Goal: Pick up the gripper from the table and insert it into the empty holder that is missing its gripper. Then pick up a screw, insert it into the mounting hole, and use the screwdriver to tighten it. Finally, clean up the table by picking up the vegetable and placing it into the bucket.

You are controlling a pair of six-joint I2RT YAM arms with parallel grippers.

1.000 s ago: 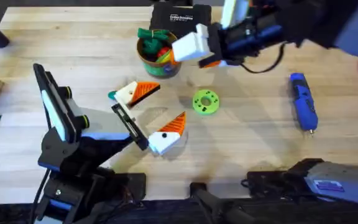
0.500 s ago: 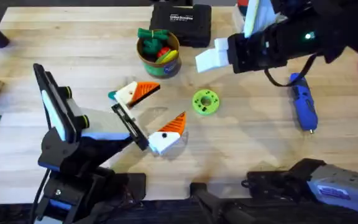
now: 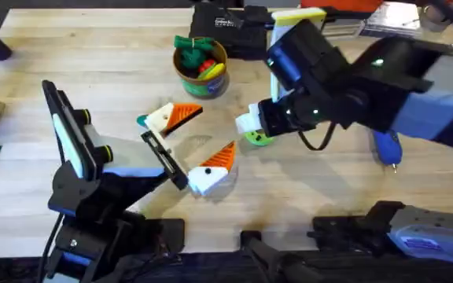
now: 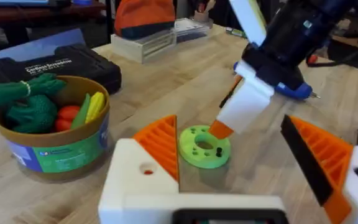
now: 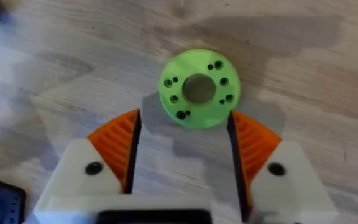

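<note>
The right gripper (image 5: pixel 180 146), jaws open, has swung down from the tabletop's far edge over the green disc (image 5: pixel 199 88), suggesting a screw pickup next.

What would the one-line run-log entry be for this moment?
right gripper: jaws open, over green disc | left gripper: open, empty | bucket: holds toys | screwdriver: on table

The right arm (image 3: pixel 352 86) covers most of the green disc (image 3: pixel 256 138) and the upper part of the screwdriver (image 3: pixel 388 148) near the tabletop's right edge. The black case (image 3: pixel 226 27) at the far edge is partly cut off. Tiny dark specks sit in the disc's holes (image 5: pixel 180 115); too small to identify
</note>
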